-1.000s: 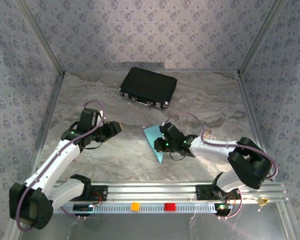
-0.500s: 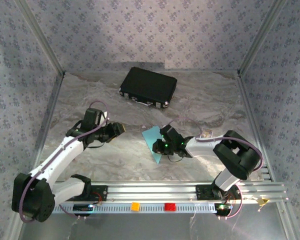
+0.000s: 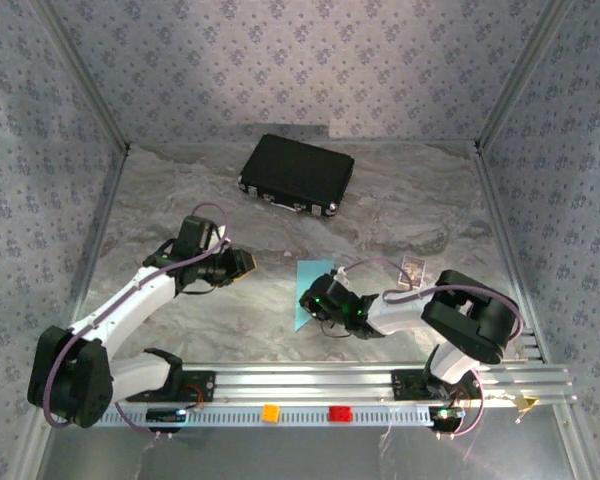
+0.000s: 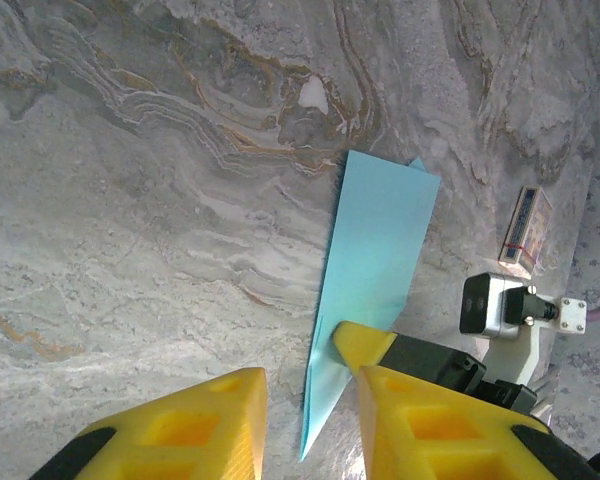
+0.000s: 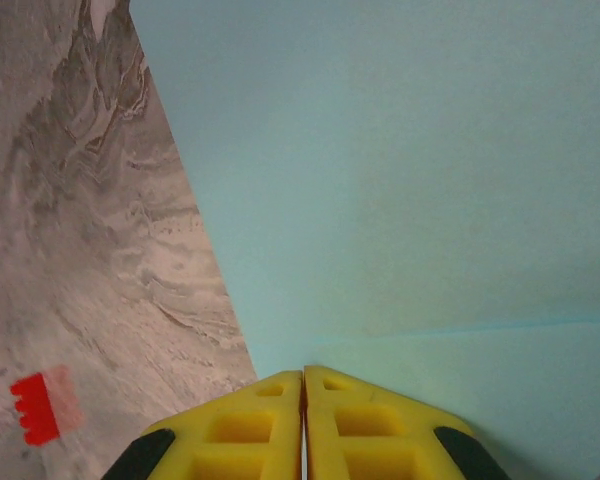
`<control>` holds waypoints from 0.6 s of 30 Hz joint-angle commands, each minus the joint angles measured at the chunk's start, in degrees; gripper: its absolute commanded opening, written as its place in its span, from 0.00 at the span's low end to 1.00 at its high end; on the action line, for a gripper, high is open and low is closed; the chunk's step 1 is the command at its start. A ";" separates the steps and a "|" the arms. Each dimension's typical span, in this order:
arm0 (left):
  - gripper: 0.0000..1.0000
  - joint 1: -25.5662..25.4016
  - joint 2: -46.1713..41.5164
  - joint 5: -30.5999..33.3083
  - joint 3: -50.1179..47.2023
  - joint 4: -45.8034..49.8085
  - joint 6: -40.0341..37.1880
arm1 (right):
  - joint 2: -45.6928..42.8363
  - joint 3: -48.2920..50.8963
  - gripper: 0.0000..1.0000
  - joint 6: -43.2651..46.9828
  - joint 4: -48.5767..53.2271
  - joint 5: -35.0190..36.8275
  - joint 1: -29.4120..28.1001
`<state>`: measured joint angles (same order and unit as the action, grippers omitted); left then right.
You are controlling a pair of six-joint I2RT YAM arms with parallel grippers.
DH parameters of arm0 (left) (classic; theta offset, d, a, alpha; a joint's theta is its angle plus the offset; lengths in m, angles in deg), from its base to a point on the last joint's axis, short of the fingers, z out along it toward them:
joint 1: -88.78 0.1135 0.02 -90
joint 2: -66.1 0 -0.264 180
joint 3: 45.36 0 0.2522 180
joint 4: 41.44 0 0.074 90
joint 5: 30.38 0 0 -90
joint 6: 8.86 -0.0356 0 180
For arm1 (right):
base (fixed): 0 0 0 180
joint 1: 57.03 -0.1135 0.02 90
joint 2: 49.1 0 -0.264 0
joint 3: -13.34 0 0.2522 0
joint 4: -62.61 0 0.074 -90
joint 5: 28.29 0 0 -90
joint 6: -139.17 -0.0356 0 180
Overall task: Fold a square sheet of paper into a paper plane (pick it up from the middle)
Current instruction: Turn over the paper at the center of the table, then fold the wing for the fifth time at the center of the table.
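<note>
Two arms reach over the marbled worktop (image 3: 180, 200). The blue paper (image 3: 315, 272) lies flat near the middle, in front of the right arm. It is folded into a long wedge, wide at its far end and tapering to a point toward the arms. The right gripper (image 3: 308, 300) has its yellow fingers (image 5: 240, 430) closed tight together, tips down on the paper's narrow half; whether any paper is nipped between them I cannot tell. The left gripper (image 3: 242, 264) hangs to the left of the paper, clear of it, its fingers partly apart with nothing between them. A black case (image 3: 297, 175) sits at the back, and a small card (image 3: 413, 269) lies right of the paper.
</note>
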<state>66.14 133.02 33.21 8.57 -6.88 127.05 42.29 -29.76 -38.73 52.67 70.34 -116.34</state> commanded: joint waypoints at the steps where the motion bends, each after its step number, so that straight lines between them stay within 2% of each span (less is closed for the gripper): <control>1: 0.27 -0.53 0.87 -1.70 0.08 -0.67 -0.73 | 1.94 0.13 0.11 -6.50 -0.11 5.62 -1.13; 7: 0.26 -1.31 2.46 -1.82 0.73 -0.65 -0.74 | 0.22 0.67 0.12 -4.53 -1.86 6.49 -0.98; 18: 0.22 -4.69 8.64 -0.63 4.87 -2.82 -0.11 | -5.56 -4.01 0.16 11.66 10.84 -0.39 3.89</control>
<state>62.69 140.67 32.66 10.80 -8.08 127.08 38.18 -31.88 -33.31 58.05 71.69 -113.46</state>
